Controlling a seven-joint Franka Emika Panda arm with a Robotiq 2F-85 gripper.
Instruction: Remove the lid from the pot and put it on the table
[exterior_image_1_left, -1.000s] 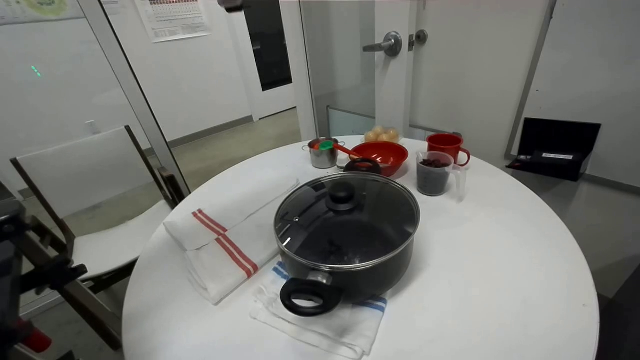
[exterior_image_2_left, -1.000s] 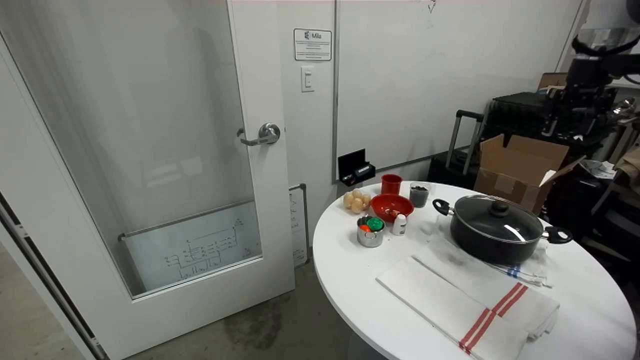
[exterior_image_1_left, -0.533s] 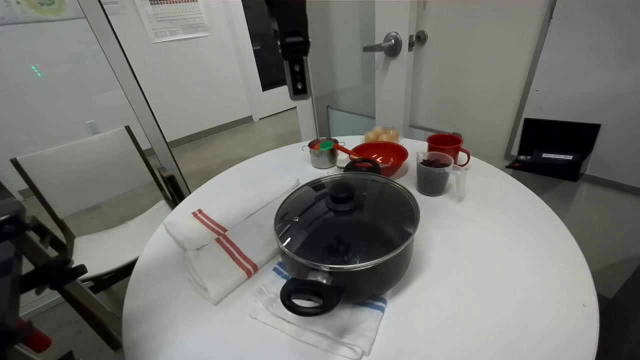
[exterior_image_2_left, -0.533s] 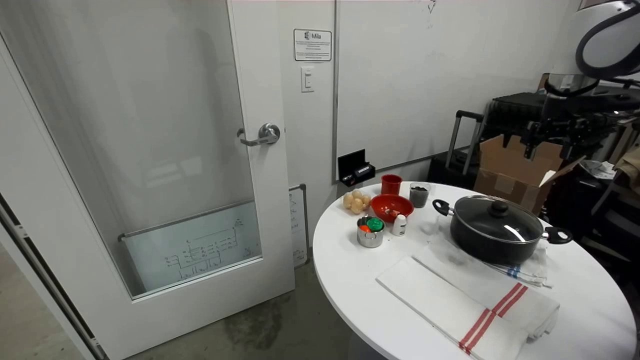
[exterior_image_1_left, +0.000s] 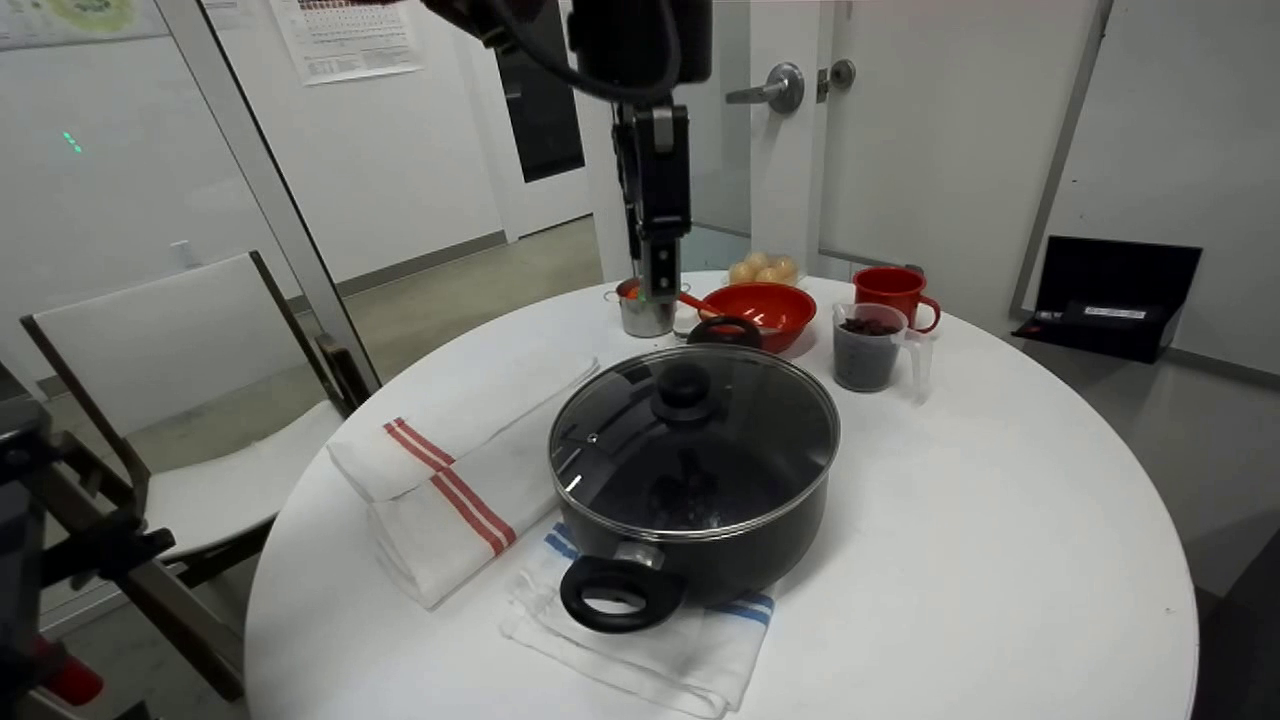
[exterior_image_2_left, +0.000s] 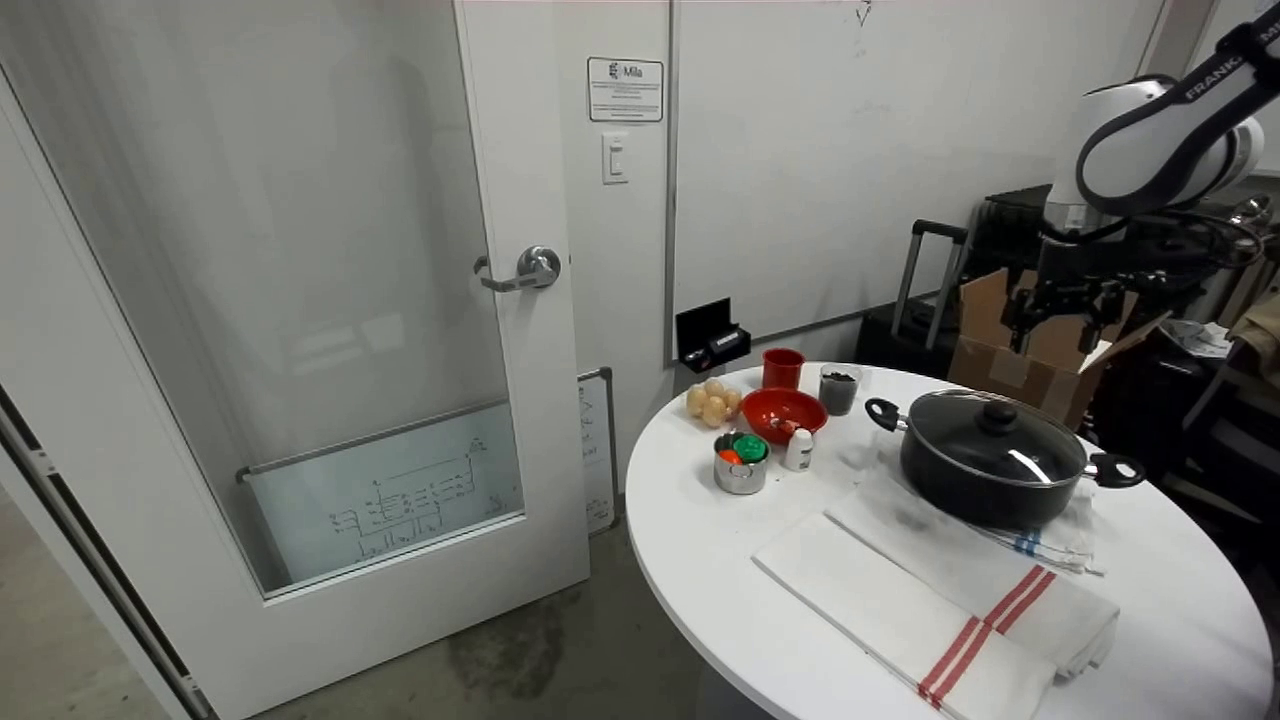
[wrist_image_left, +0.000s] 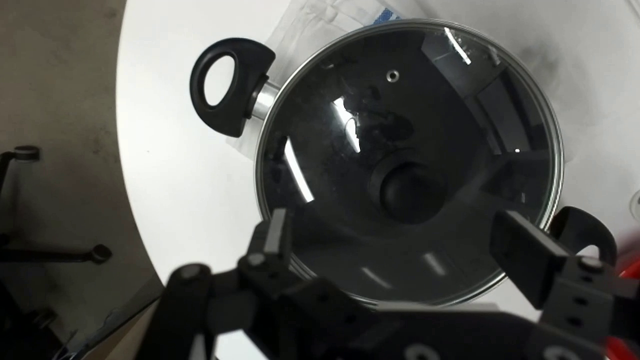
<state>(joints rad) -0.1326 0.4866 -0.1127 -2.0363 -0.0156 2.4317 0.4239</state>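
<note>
The lid (exterior_image_1_left: 690, 465) is round dark-looking glass with a metal rim and a black knob. It rests flat on the pot in both exterior views (exterior_image_2_left: 975, 440). The pot (exterior_image_1_left: 745, 565) is wide and black with loop handles; it also shows in an exterior view (exterior_image_2_left: 985, 500). It stands on the white round table (exterior_image_1_left: 1000, 520). My gripper (exterior_image_2_left: 1054, 345) is open and empty, apart from the lid and above it. In the wrist view my fingers (wrist_image_left: 392, 225) are spread wide, with the lid's knob (wrist_image_left: 412, 194) just ahead of the gap between them.
A red-striped towel (exterior_image_1_left: 455, 500) and a blue-striped cloth (exterior_image_1_left: 650, 640) lie beside and under the pot. A red bowl (exterior_image_1_left: 770, 305), red mug (exterior_image_1_left: 885, 285), measuring cup (exterior_image_1_left: 865, 355), steel pot (exterior_image_2_left: 740, 475), white bottle (exterior_image_2_left: 799, 452) and beige round items (exterior_image_2_left: 712, 402) stand beyond the pot.
My gripper has come down into view toward the pot and moved leftward in an exterior view. The lid and pot have not moved. The gripper looks open throughout.
</note>
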